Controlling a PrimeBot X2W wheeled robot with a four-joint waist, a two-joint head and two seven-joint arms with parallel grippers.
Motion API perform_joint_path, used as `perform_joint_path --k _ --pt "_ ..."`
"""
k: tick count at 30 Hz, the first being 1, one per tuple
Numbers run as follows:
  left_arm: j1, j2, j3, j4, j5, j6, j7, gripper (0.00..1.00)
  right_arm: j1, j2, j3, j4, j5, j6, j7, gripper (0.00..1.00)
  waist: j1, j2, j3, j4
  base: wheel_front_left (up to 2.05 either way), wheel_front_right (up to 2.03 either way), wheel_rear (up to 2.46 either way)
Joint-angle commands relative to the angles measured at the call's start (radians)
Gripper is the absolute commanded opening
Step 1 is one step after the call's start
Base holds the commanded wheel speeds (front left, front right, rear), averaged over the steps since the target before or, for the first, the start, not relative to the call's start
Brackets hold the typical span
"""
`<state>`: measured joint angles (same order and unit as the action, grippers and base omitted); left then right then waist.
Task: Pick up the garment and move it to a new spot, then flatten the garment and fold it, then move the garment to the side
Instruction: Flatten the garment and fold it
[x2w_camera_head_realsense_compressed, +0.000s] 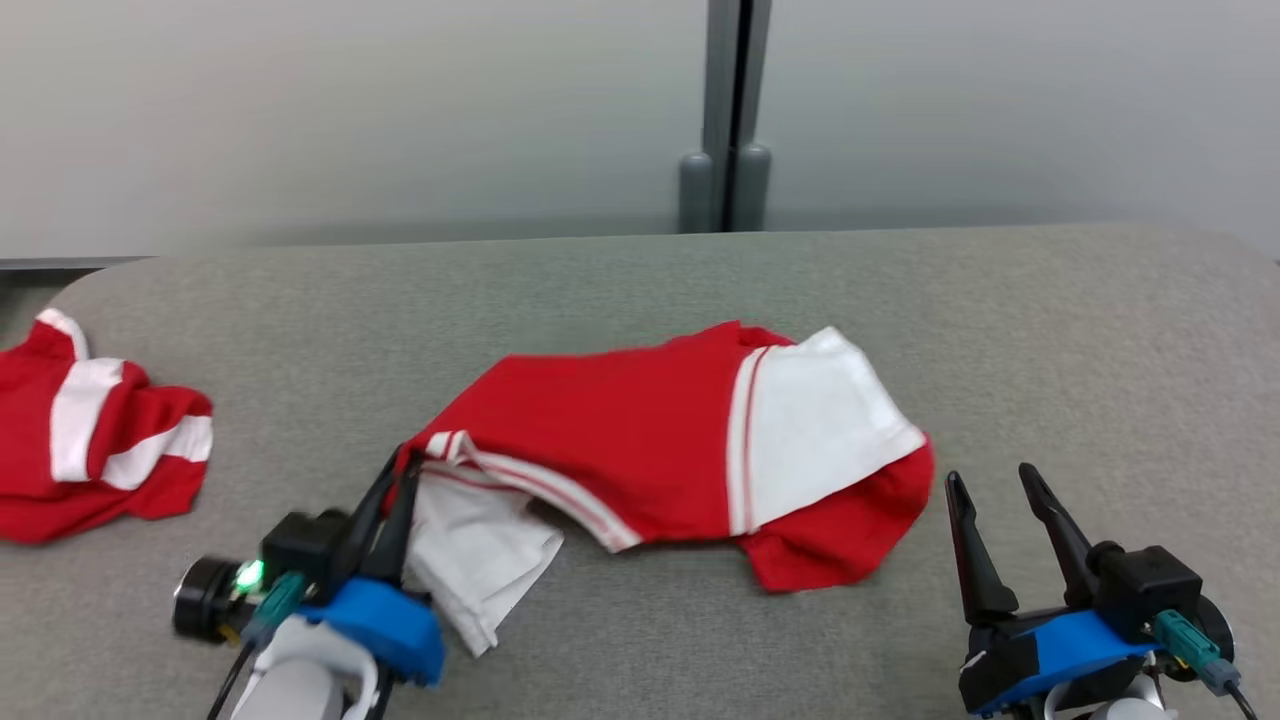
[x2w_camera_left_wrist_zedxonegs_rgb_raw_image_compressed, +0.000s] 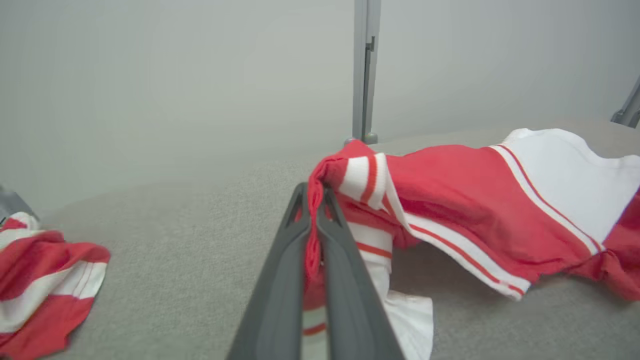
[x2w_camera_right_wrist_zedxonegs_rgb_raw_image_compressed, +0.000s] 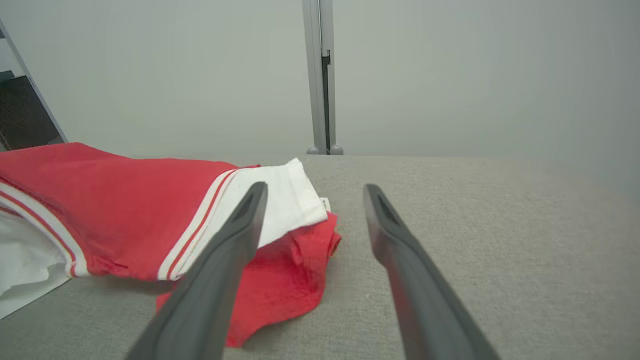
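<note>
A striped edge of the garment is clamped in the left gripper, the rest lying crumpled to its right. The right gripper is held wide and empty, the garment just to its left. Only the grasp is judged done; moving, flattening and folding are yet to be done.

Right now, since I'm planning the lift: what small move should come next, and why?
Probably open the left jaws and let the red garment go. The left jaws are shut on its striped left edge, while the right jaws stand open beside the cloth, holding nothing; one grip alone may lift it unevenly.
</note>
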<state>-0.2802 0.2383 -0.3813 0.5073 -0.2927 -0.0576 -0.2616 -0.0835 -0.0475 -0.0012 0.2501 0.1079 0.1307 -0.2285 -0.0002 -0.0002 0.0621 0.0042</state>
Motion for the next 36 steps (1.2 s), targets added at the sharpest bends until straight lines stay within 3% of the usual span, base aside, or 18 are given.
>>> perform_joint_path --k 1,11,12,13,14,23,27,36 --pt "0.024 0.007 0.011 -0.016 -0.008 0.010 -0.004 0.00 0.011 -0.005 0.001 -0.002 0.000 0.000 0.003 1.00 0.0002 0.0002 0.004 0.011 0.00 0.00 0.00" --pt "0.322 0.097 0.136 -0.252 -0.086 0.151 0.068 0.00 0.024 -0.005 0.004 -0.005 0.010 0.000 0.010 1.00 0.0002 0.0002 0.007 0.071 0.00 0.00 0.00" --pt "0.332 0.101 0.142 -0.266 -0.084 0.164 0.074 0.20 0.023 -0.005 0.005 -0.003 0.010 0.000 0.010 1.00 0.0002 0.0002 0.007 0.073 0.00 0.00 0.00" --pt "0.337 0.099 0.144 -0.278 -0.088 0.170 0.079 0.95 0.023 -0.005 0.006 -0.001 0.010 0.000 0.010 1.00 0.0002 0.0002 0.006 0.073 0.00 0.00 0.00" --pt "0.342 0.100 0.145 -0.290 -0.087 0.177 0.082 1.00 0.022 -0.005 0.007 0.001 0.010 0.000 0.010 1.00 0.0002 0.0002 0.005 0.073 0.00 0.00 0.00" --pt "0.303 0.094 0.188 -0.445 -0.037 0.245 0.012 1.00 0.015 -0.005 0.004 -0.001 0.011 0.000 0.011 1.00 0.0002 0.0002 0.005 0.050 0.00 0.00 0.00" --pt "0.269 0.086 0.141 -0.475 -0.010 0.212 0.004 1.00 0.005 -0.005 0.009 -0.001 0.014 0.000 0.010 1.00 0.0002 0.0002 0.018 0.032 0.00 0.00 0.00" --pt "0.113 0.041 -0.087 -0.329 0.080 0.066 0.093 1.00 -0.021 -0.005 0.014 0.008 0.015 0.000 0.003 1.00 0.0002 0.0002 0.044 -0.033 0.00 0.00 0.00"
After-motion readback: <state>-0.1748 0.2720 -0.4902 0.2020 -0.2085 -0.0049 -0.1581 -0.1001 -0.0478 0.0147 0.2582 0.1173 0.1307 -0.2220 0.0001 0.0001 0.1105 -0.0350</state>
